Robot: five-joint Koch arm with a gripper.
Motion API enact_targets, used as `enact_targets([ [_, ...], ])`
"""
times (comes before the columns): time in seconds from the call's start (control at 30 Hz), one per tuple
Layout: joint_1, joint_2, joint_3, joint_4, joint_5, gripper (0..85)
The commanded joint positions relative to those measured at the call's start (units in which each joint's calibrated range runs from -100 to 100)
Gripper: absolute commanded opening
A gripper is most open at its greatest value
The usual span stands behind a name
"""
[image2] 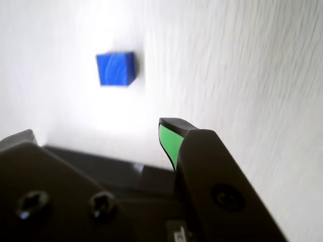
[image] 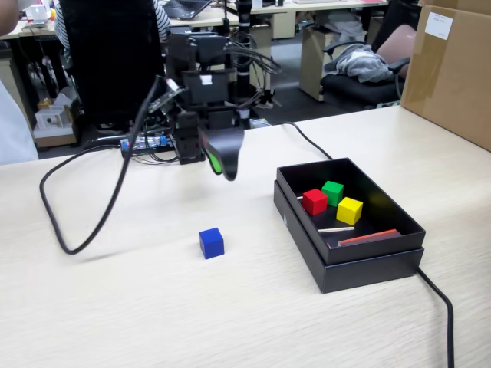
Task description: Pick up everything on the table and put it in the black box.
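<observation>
Pale beige wood-grain laminate covers the large flat table (image: 138,307), with office desks and chairs crowding the room behind it. Nearest in the fixed view, a small solid blue cube (image: 211,243) sits alone on the bare wood, at about seven o'clock from the picture's centre. The wrist view finds the same blue cube (image2: 116,69) at roughly eleven o'clock, ahead of the jaws and well apart from them.

At three o'clock from the cube stands the shallow matte black cardboard box (image: 368,264), seated in its own lid. Inside it lie a small red cube (image: 314,202), a small green cube (image: 333,192) and a small yellow cube (image: 350,210), bunched together toward the far end, with a thin pale stick and a reddish strip nearer the front wall.

Farther back, at twelve o'clock from the blue cube, the black gripper with green-lined jaws (image: 224,162) hangs above the table, holding nothing. Only one green-padded tip shows plainly in either view, so I cannot tell whether the jaws are spread or pressed together.

Three of four cubes look delivered, so the step in hand appears to be the approach to the last one. The next move would call for bringing the jaws forward and down, opened wide enough to straddle the cube squarely across two flat faces.

A thick black cable (image: 84,199) loops at nine o'clock.
</observation>
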Motion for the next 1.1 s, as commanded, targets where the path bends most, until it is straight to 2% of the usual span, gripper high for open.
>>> enact_targets([
  [0.0, -1.9, 4.0, 3.1, 0.2, -1.8, 49.1],
  [0.2, -3.5, 17.6, 8.4, 1.0, -2.2, 48.5],
  [0.6, -2.6, 35.3, 16.8, 1.0, -1.8, 47.1],
  [0.73, -2.6, 39.7, 19.5, 1.0, -2.1, 42.0],
  [0.87, -2.7, 40.8, 19.6, 1.0, -2.3, 25.3],
  [0.9, -2.7, 40.9, 20.3, 1.0, -2.2, 17.0],
  [1.0, -2.7, 40.3, 21.1, 1.0, -2.2, 8.9],
  [1.07, -2.7, 38.7, 20.9, 1.0, -2.3, 6.8],
])
